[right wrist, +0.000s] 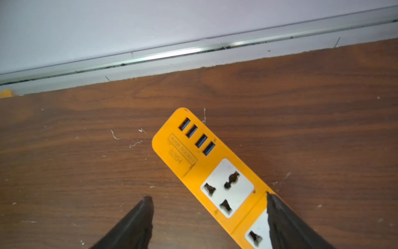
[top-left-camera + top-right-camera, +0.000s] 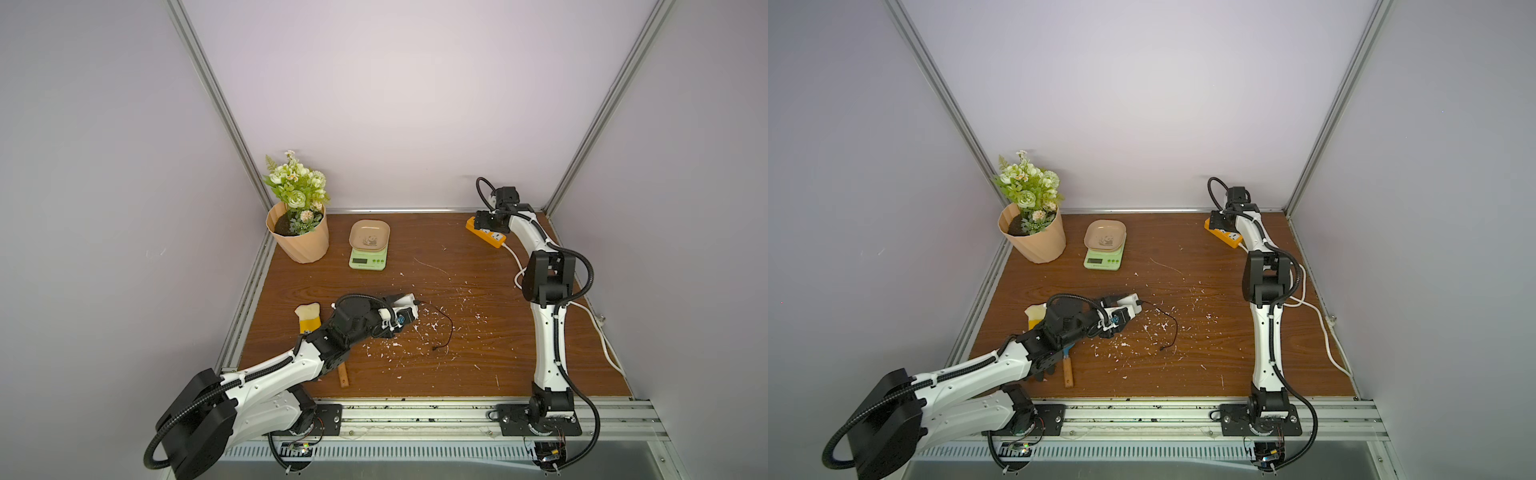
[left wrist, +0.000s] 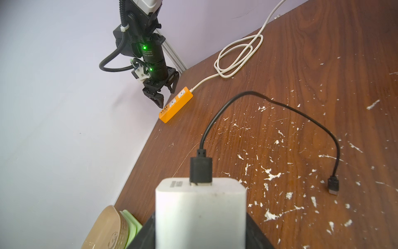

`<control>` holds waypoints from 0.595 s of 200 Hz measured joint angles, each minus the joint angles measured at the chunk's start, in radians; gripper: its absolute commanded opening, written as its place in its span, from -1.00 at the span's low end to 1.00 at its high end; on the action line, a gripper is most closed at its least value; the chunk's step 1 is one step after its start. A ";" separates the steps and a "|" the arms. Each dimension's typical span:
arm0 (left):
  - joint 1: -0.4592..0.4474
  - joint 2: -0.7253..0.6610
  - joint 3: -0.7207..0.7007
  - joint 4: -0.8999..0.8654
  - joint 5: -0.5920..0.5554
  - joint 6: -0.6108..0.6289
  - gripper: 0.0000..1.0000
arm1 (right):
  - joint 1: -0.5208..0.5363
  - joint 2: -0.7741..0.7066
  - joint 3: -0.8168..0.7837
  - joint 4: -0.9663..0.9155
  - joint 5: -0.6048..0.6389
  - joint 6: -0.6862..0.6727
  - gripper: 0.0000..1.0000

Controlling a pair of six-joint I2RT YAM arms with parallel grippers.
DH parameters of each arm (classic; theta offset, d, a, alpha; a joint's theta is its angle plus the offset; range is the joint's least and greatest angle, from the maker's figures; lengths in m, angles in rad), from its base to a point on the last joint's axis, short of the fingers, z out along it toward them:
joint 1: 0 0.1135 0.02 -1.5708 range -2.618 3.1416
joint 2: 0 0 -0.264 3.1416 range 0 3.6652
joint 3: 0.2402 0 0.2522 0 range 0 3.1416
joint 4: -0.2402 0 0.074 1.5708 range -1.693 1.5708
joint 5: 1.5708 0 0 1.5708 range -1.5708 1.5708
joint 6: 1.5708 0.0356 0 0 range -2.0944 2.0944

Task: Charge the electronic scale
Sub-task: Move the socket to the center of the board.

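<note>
The electronic scale [image 2: 368, 254] [image 2: 1104, 251], pale green with a beige panda tray, stands at the back of the wooden table; its edge shows in the left wrist view [image 3: 112, 228]. Nearer the front, my left gripper [image 2: 401, 305] [image 2: 1125, 309] [image 3: 200, 235] is shut on a white charger adapter [image 3: 200, 207]. A black USB cable [image 3: 301, 116] runs from the adapter, and its free plug [image 2: 434, 349] [image 3: 333, 185] lies on the table. My right gripper [image 2: 484, 222] [image 1: 209, 198] hangs open just over the orange power strip [image 2: 496, 239] [image 1: 206, 163], apart from it.
A potted plant [image 2: 299, 237] stands at the back left, left of the scale. A yellow sponge [image 2: 308, 318] and a wooden handle [image 2: 343, 374] lie by the left arm. The strip's white cord [image 2: 598, 328] runs along the right edge. White flecks litter the table.
</note>
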 measured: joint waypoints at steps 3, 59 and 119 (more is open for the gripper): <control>0.000 0.000 0.000 0.000 0.001 0.000 -0.24 | -0.001 0.003 0.006 0.001 -0.004 0.000 0.69; 0.000 0.000 0.000 -0.006 0.003 0.000 -0.24 | -0.013 0.082 0.124 0.026 -0.011 0.001 0.68; 0.000 0.000 0.000 -0.008 0.003 -0.003 -0.24 | -0.029 0.143 0.128 0.031 -0.039 0.019 0.47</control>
